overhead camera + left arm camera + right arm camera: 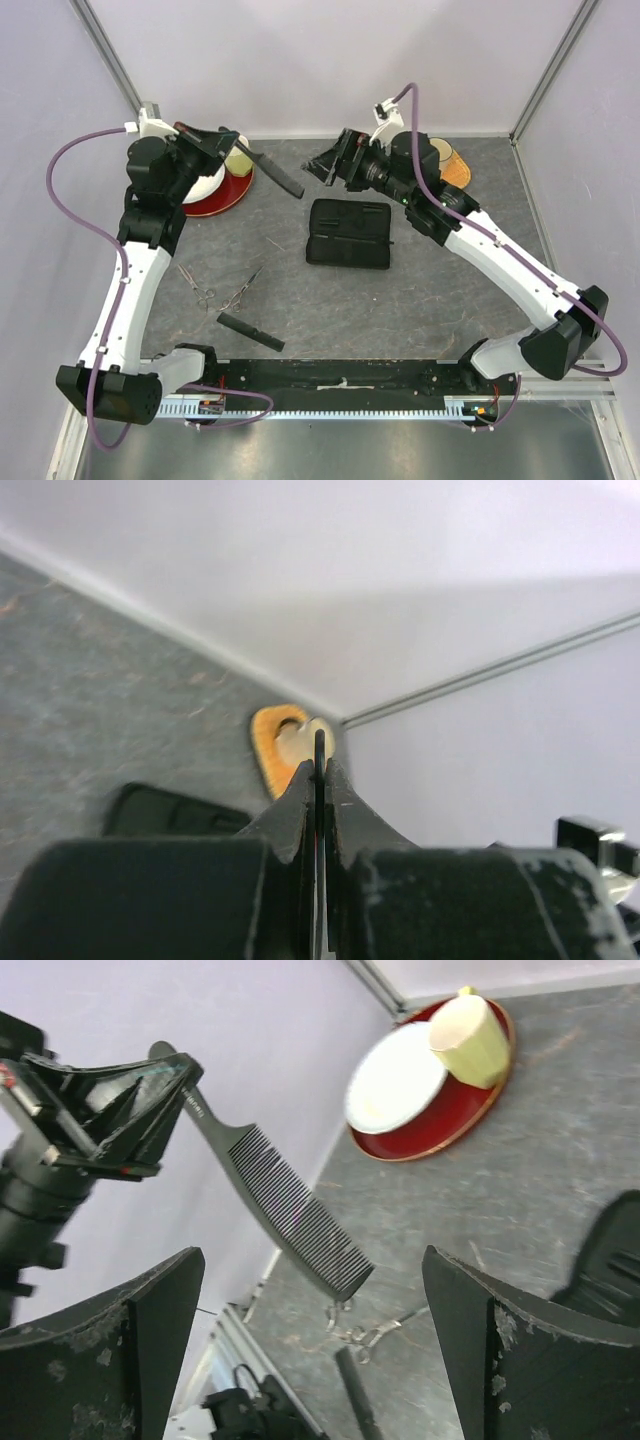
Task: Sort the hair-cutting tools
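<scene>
My left gripper (222,147) is shut on the handle of a black handled comb (276,172) and holds it in the air, teeth end pointing right, beside the red plate. In the left wrist view the comb's thin edge (320,750) shows between the shut fingers. My right gripper (323,168) is open and empty, facing the comb's free end. In the right wrist view the comb (275,1205) hangs between the open fingers (150,1330). Two silver scissors (197,285) (243,288) and a second black comb (250,332) lie on the table near the left arm.
A black zip case (348,233) lies at the table's middle. A red plate (235,192) with a white saucer (395,1080) and yellow cup (468,1035) stands at back left. An orange dish (455,165) sits at back right behind the right arm.
</scene>
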Robot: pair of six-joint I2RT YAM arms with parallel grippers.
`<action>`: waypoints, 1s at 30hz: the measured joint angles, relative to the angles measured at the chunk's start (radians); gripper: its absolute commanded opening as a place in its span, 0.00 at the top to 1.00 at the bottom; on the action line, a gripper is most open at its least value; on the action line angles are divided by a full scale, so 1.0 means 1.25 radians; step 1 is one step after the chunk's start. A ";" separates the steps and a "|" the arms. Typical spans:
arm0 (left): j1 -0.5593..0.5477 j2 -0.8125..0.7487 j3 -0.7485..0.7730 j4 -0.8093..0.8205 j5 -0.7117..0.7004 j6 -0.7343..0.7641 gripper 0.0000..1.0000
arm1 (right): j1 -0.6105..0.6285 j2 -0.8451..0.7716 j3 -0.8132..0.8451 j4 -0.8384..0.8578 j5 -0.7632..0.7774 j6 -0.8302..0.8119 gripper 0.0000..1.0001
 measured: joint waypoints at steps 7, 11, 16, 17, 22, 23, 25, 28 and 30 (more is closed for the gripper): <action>-0.033 -0.033 -0.036 0.220 -0.097 -0.190 0.98 | -0.021 -0.017 -0.048 0.200 -0.117 0.140 0.02; -0.078 -0.041 -0.038 0.298 -0.123 -0.230 0.98 | -0.021 -0.012 -0.067 0.289 -0.156 0.200 0.02; -0.100 -0.027 -0.030 0.360 -0.134 -0.268 0.98 | -0.021 -0.012 -0.065 0.361 -0.171 0.231 0.11; -0.102 -0.023 -0.029 0.367 -0.135 -0.273 0.98 | -0.021 -0.012 -0.065 0.374 -0.171 0.235 0.14; -0.107 -0.012 -0.029 0.378 -0.141 -0.293 0.98 | -0.021 -0.012 -0.067 0.445 -0.164 0.267 0.32; -0.107 -0.011 -0.029 0.380 -0.141 -0.297 0.98 | -0.021 -0.012 -0.068 0.461 -0.164 0.275 0.35; -0.107 -0.011 -0.029 0.389 -0.142 -0.305 0.98 | -0.021 -0.007 -0.068 0.492 -0.163 0.293 0.42; -0.107 -0.011 -0.027 0.396 -0.142 -0.313 0.98 | -0.022 0.010 -0.068 0.526 -0.164 0.315 0.46; -0.108 -0.011 -0.027 0.395 -0.142 -0.316 0.98 | -0.022 0.027 -0.068 0.545 -0.165 0.329 0.48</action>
